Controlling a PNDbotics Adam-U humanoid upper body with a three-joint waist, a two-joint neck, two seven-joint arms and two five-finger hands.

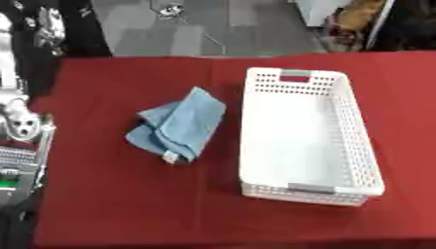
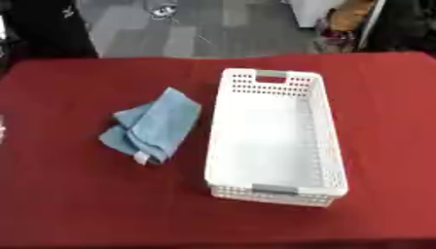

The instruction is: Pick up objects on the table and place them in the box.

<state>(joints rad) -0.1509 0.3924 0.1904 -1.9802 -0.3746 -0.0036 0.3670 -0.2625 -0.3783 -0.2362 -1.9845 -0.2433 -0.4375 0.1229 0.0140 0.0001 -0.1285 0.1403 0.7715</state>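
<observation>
Crumpled blue cloth (image 2: 152, 127) beside apparently empty white basket (image 2: 274, 138).

A crumpled blue cloth (image 1: 177, 125) with a small white tag lies flat on the red table (image 1: 111, 204), well right of the robot hand (image 1: 21, 146). Farther right, just beside it, sits a white perforated box (image 1: 306, 136), upright and empty.

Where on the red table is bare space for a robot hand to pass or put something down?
Bare cloth lies along the near edge of the red table, in front of the blue towel and white basket, also behind the towel. The strip between towel and basket is narrow. The basket shows nothing inside.
</observation>
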